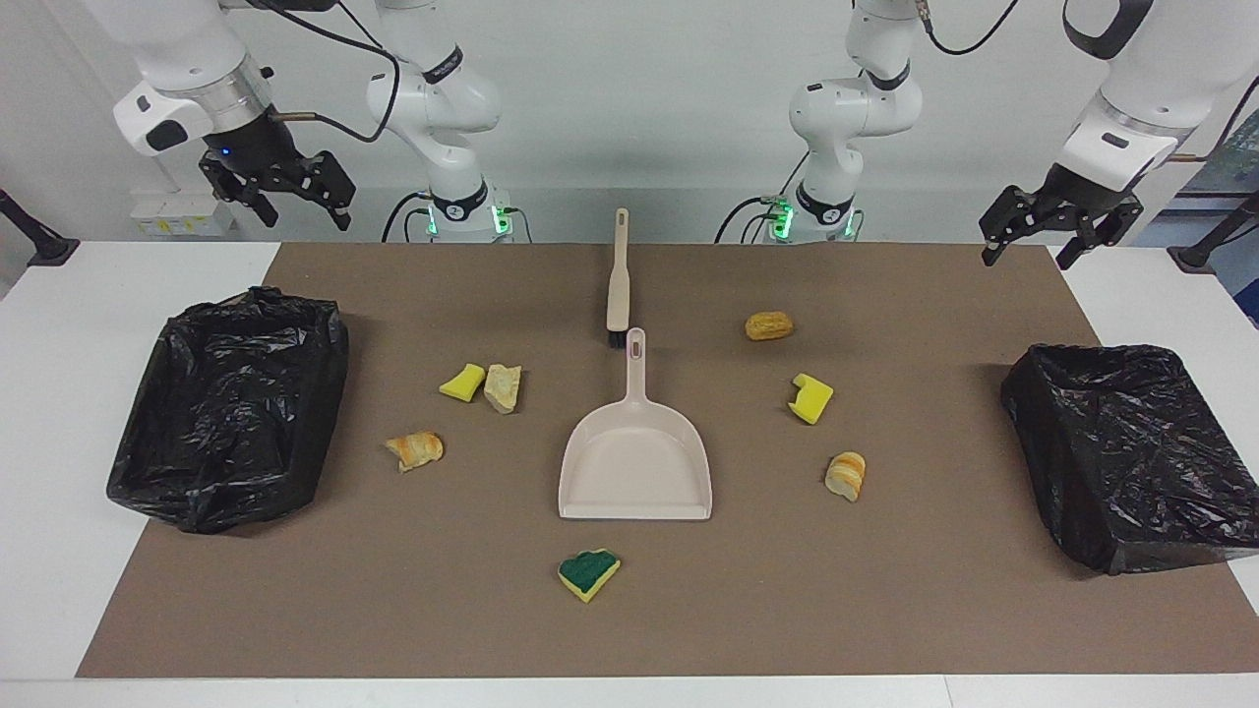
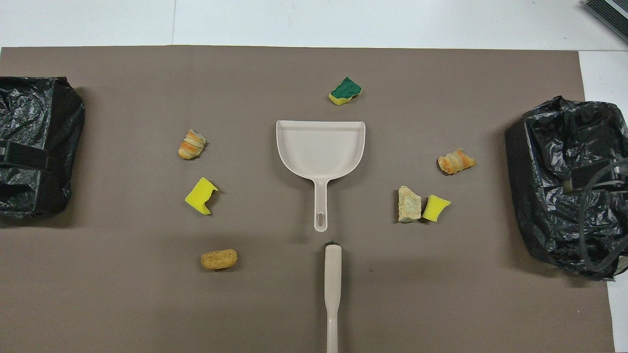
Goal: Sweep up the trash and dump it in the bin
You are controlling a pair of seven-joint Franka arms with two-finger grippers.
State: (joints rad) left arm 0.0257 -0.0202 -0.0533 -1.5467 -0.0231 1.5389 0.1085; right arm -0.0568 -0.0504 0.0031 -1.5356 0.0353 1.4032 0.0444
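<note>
Bright, even light; soft shadows.

Seven scraps lie scattered on the brown mat [image 1: 885, 610], none touching the dustpan. Toward the right arm's end: a yellow sponge chunk [image 1: 461, 382] touching a pale bread piece [image 1: 503, 386], and a striped bread piece [image 1: 414, 450]. Toward the left arm's end – a brown roll [image 1: 768, 325], a notched yellow sponge [image 1: 809, 397], a striped crust [image 1: 846, 475]. Nearest the mat's outer edge lies a green-topped sponge [image 1: 588, 572].

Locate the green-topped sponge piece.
The green-topped sponge piece lies on the brown mat, just farther from the robots than the dustpan mouth, apart from it.
</note>
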